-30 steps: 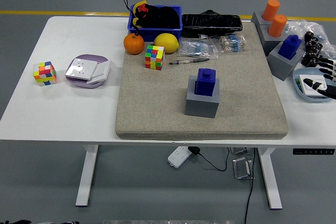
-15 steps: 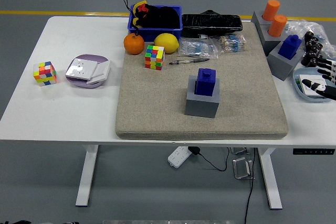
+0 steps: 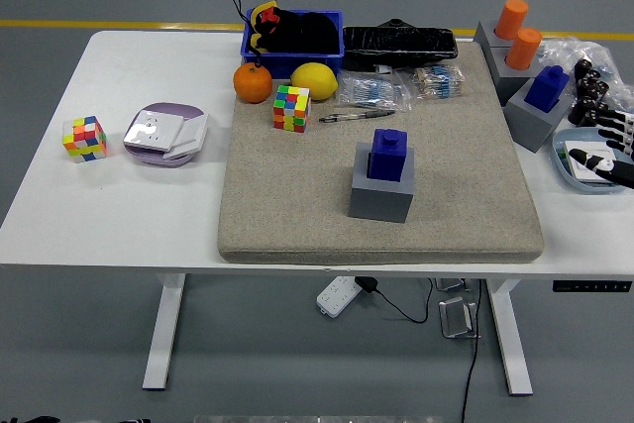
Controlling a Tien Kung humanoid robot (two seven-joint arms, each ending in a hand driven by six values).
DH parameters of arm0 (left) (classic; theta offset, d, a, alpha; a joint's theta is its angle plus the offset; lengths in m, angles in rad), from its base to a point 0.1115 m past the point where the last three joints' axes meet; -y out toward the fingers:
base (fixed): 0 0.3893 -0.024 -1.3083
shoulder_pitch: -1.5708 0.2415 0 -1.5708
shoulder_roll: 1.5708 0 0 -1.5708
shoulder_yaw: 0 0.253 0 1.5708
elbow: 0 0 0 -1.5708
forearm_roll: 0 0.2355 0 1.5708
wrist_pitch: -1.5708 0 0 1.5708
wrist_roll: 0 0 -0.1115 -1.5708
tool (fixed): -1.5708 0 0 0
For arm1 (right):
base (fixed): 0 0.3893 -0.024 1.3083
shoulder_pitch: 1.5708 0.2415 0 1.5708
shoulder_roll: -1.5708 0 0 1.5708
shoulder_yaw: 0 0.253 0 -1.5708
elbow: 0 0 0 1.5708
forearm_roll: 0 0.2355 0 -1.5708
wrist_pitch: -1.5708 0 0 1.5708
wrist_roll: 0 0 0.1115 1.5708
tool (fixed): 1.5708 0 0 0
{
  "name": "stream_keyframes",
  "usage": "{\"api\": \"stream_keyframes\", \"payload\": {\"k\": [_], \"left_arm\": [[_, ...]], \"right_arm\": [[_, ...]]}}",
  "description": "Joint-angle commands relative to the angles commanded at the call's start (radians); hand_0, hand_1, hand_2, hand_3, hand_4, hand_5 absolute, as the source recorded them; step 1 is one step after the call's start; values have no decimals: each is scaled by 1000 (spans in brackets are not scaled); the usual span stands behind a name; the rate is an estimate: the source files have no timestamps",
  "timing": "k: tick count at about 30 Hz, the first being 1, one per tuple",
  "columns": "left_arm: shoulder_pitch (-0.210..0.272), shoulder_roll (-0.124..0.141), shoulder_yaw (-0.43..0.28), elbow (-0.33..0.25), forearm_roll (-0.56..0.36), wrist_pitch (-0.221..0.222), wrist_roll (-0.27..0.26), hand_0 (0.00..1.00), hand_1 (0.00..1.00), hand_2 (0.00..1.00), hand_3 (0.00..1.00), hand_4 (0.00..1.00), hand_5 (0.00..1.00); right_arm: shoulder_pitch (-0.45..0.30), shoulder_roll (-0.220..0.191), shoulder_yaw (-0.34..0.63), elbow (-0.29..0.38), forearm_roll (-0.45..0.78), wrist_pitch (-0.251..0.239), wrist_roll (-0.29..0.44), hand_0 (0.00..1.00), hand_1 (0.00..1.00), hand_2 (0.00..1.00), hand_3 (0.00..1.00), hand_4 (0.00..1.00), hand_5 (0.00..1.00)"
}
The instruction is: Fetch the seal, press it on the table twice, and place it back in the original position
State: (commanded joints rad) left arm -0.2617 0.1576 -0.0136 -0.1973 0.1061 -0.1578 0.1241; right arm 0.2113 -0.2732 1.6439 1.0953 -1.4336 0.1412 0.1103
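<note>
Mat point(image 3: 297, 215) nearest you, grey-beige, on the white table point(image 3: 119, 205). Seal point(image 3: 387, 155), blue, sits seated in its grey block point(image 3: 380, 195) toward the mat's middle, well to the left of the right hand's fingers point(image 3: 606, 129) and a little nearer you than they are.

Change over the last second: none. Right hand point(image 3: 604, 136) has stayed at the table's right edge, over the blue dish point(image 3: 575, 167); seal and block have not shifted. You should read that as the fetch not yet begun; the reach is all still ahead. Left hand just shows at the bottom left edge.

Fingers: dark, bunched in a cluster, nothing in them that you can see. Whether curled or loose, you cannot tell at this size.

Seal axis: long axis vertical, knob end up, stamping face down in the block. It stands upright, no visible tilt. A top-down grasp on the knob looks the natural approach.

Farther from you, beyond the seal: pen point(image 3: 357, 116), cube point(image 3: 291, 108), lemon point(image 3: 314, 80), orange point(image 3: 253, 83). A second blue seal point(image 3: 546, 87) stands just left of the fingers, on its own block.
</note>
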Motion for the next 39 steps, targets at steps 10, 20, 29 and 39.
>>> {"api": "stream_keyframes", "payload": {"k": [10,20,29,39], "left_arm": [[-2,-2,-2,0,1,0,1,820,818,790,835,817,432],[-2,-2,-3,1,1,0,0,820,817,790,834,817,433],[-3,-2,-4,0,2,-1,1,820,817,790,835,817,432],[-2,-2,-2,1,0,-1,0,820,817,790,835,817,432]], "right_arm": [[3,2,-4,3,4,1,-2,888,827,832,812,998,191],[4,3,-8,7,4,2,-3,887,826,832,811,998,185],[4,3,-11,7,5,3,-4,887,824,831,811,998,183],[4,3,-15,11,7,4,-7,886,824,830,810,997,181]]}}
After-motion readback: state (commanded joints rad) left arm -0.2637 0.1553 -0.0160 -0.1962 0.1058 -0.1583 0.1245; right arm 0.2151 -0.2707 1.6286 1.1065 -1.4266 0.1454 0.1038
